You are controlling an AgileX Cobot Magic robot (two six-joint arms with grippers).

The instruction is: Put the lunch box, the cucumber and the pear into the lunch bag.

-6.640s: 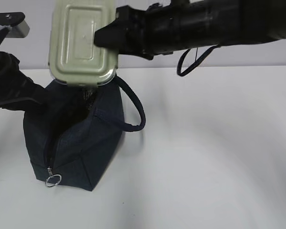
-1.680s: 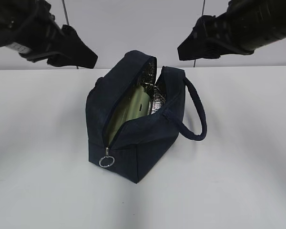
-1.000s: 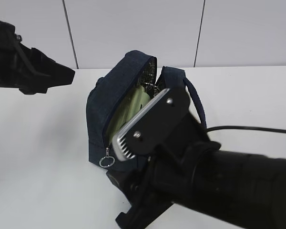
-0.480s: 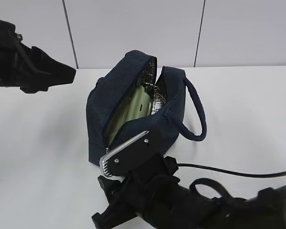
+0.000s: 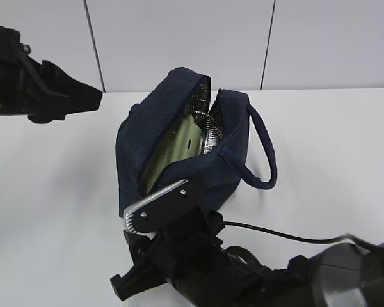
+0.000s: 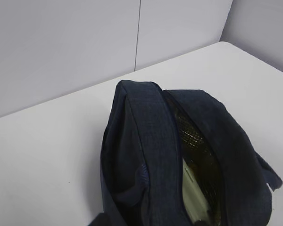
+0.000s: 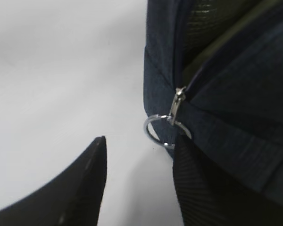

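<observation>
The dark navy lunch bag (image 5: 208,169) stands unzipped on the white table. The pale green lunch box (image 5: 179,144) stands on edge inside it and shows as a pale sliver in the left wrist view (image 6: 194,190). My right gripper (image 5: 141,231) is low in front of the bag's near end. In the right wrist view it (image 7: 140,141) is open, and its right finger (image 7: 193,179) lies against the bag beside the metal ring pull (image 7: 161,129). My left gripper (image 5: 70,94) hovers up left of the bag (image 6: 146,155). The cucumber and the pear are out of view.
The bag's looped handle (image 5: 265,160) hangs out to the right. A black cable (image 5: 275,235) runs from the right arm across the white table (image 5: 333,147). A pale wall stands behind the table.
My right arm has swung down from the upper right to the front of the bag and sunk lower, its jaws now by the ring pull. The left arm has held still for the last second.
</observation>
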